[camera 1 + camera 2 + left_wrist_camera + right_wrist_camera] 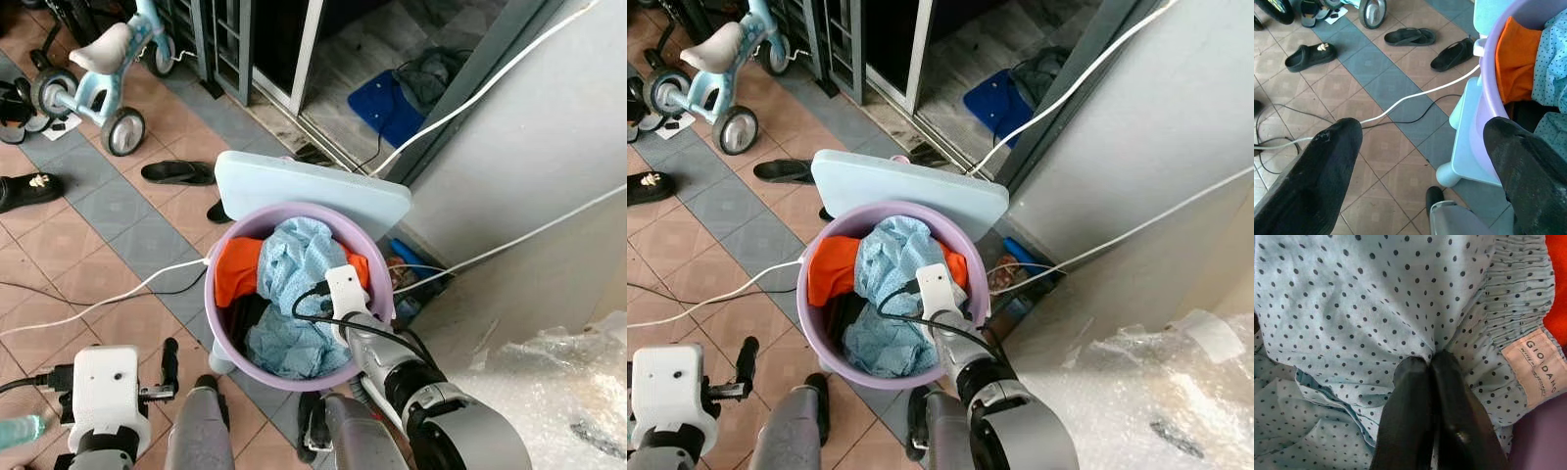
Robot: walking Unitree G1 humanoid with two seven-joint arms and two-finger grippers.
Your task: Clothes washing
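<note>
Floor [118,215] of tan and grey tiles carries everything; landmark is the lilac tub [220,338], which stands on a pale blue chair [1469,147] whose foot rests on the tiles.

Behind the tub's far rim: the chair's pale blue backrest [313,191]. Beyond that, an open doorway.

Inside the tub: blue dotted garment [299,259] heaped on top, orange garment [235,269] tucked toward the rim on the robot's left, something dark underneath.

White cable [108,299] runs across the floor to the tub's left rim; black cable [1415,117] lies beside it. Sandals [178,172] lie beyond the tub, a child's trike [93,73] farther off.

Right claw [1429,369] is down in the tub, fingers pressed together on a fold of the dotted garment near its elastic waistband and label [1535,369].

Left claw [1420,147] hangs outside the tub on the left, fingers spread, holding nothing.

Risks, as judged:
- Pinch takes only a thin fold; cloth may slip free on lifting.
- Garment looks tangled with the others; a pull may drag the orange one over the rim.
- Tub perched on a small chair; a sideways tug could tip it.
- White cable at the rim could snag.
</note>
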